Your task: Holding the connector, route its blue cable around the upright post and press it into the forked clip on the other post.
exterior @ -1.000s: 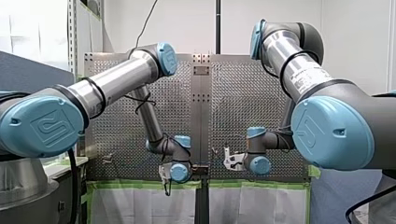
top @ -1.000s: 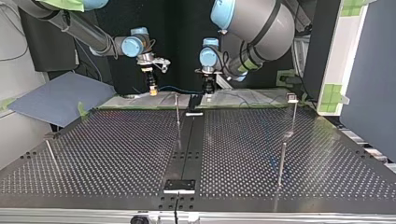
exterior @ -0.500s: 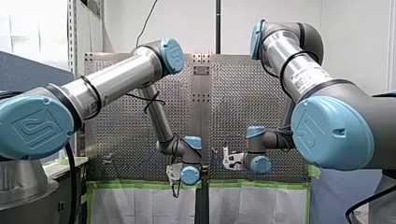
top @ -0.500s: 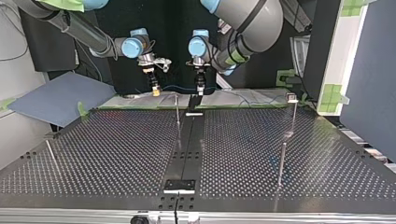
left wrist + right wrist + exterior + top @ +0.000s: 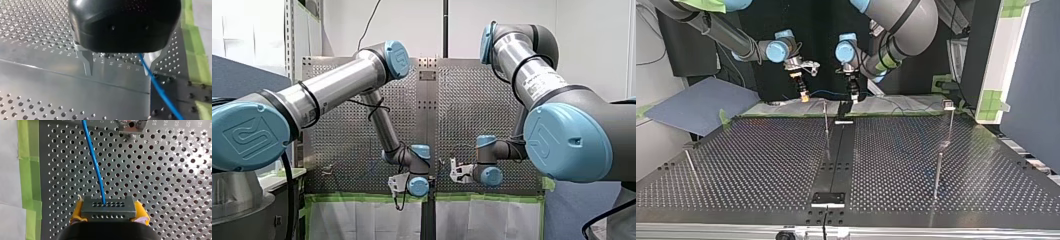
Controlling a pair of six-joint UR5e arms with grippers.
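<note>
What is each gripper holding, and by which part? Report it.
My right gripper clamps the connector by its two short ends. My left gripper is open, holding nothing; the cable runs past one finger.

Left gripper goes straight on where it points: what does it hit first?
Likely the blue cable, running just by one finger of my left gripper; otherwise the table. Depth unclear.

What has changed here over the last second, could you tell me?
My left gripper moved towards the top view's left, closer to my right gripper, and now stands over the blue cable. My right gripper barely shifted, shut on the connector. The posts stayed put.
</note>
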